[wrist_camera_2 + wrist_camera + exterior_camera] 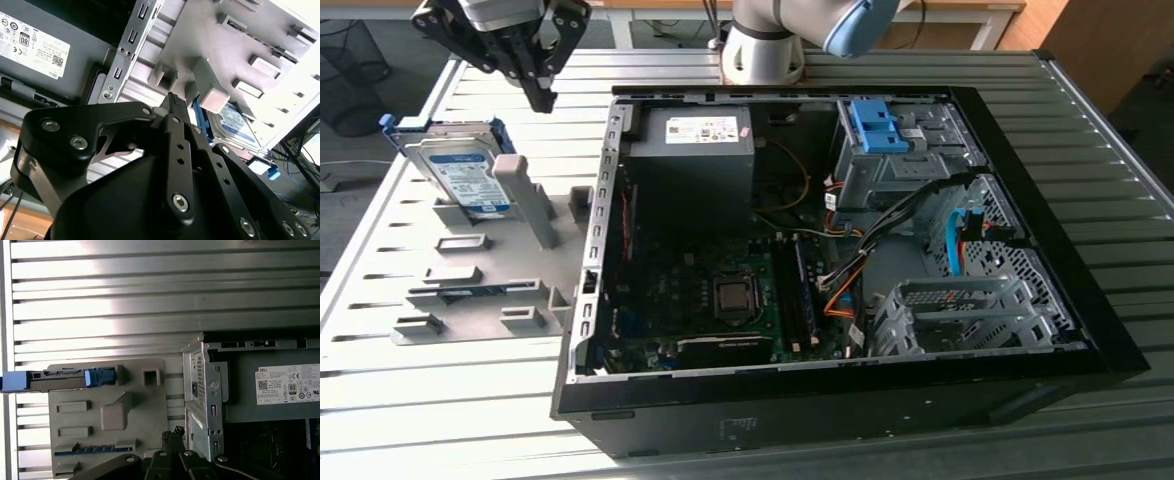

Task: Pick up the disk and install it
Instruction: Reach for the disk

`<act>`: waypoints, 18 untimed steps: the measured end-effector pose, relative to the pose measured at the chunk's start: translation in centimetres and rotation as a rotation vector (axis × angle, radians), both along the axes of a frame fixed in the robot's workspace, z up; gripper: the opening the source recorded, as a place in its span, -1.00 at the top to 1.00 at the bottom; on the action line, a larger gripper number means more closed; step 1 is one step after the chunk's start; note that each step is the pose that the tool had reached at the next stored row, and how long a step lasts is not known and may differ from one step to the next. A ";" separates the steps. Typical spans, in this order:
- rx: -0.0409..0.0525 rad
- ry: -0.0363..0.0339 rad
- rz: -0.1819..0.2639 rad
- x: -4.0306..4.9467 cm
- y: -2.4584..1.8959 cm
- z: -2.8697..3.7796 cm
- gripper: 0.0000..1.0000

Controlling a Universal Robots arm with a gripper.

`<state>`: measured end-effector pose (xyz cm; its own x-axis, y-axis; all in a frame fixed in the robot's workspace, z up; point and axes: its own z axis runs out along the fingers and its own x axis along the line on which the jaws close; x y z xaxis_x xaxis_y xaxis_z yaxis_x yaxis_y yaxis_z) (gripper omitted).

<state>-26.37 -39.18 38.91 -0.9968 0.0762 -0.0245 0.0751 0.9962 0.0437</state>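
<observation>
The disk (460,172) is a silver drive with a white-and-blue label and a blue frame. It stands tilted on edge at the back of the grey fixture plate (480,270), on the exterior view's left. In the first wrist view the disk (60,380) appears edge-on, and in the second wrist view the disk (241,125) lies beyond a grey post. My gripper (540,100) hangs above the table, a little behind and to the right of the disk, apart from it. Both wrist views show the black fingers pressed together with nothing between them: gripper (173,100), gripper (176,432).
An open black computer case (1014,190) lies on the slatted metal table (440,400), right of the fixture plate. Inside are a grey power supply with a white sticker (700,140), a blue bracket (878,125) on the drive cage, and cables. The arm's base (761,55) stands behind the case.
</observation>
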 end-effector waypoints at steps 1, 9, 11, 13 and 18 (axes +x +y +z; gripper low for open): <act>0.0001 0.0000 0.000 0.00 0.00 0.00 0.79; 0.0000 0.0000 0.000 -0.21 0.00 -0.01 0.79; 0.0000 0.0000 0.000 -0.30 0.00 -0.01 0.79; 0.0000 -0.0001 0.000 -0.39 0.00 -0.01 0.79; 0.0000 0.0000 0.000 -0.61 0.00 -0.02 0.79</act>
<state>-26.97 -39.18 38.89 -0.9968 0.0762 -0.0245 0.0751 0.9962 0.0438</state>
